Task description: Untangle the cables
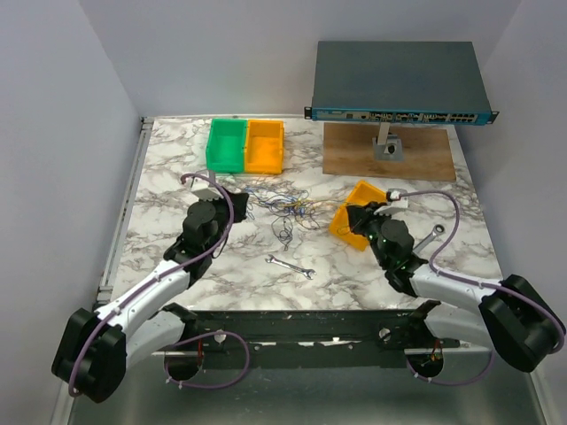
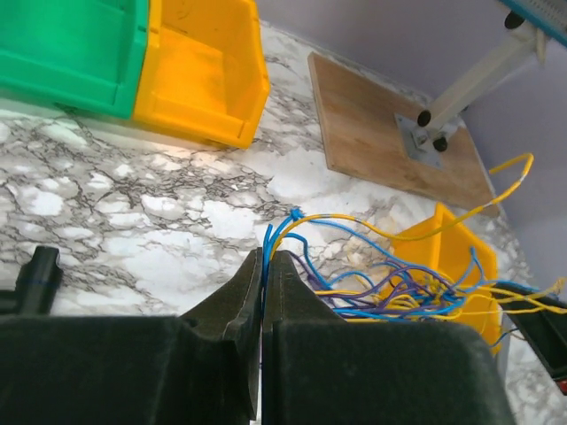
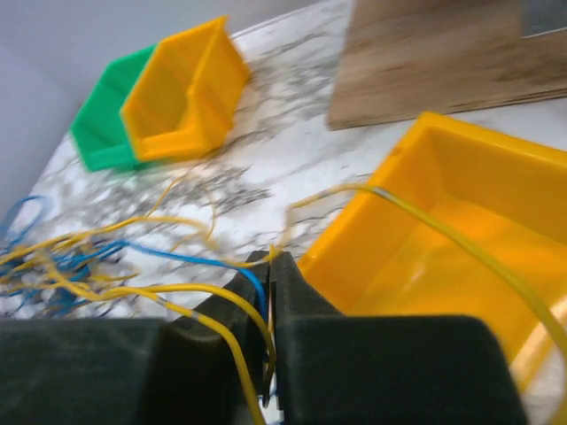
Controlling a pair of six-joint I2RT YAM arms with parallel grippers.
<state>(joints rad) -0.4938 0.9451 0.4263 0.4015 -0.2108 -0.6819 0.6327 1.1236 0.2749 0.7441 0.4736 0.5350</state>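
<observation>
The cables, a tangle of thin blue, yellow and purple wires, hang stretched between my two grippers at mid-table. My left gripper is at the tangle's left end. In the left wrist view its jaws are shut on blue and yellow strands, and the rest of the cables fan out to the right. My right gripper is at the right end, over an angled yellow bin. The right wrist view shows it shut on blue and yellow cables.
A green bin and a yellow bin stand at the back left. A wooden board carries a grey network switch at the back right. One wrench lies near the front, another by the right arm.
</observation>
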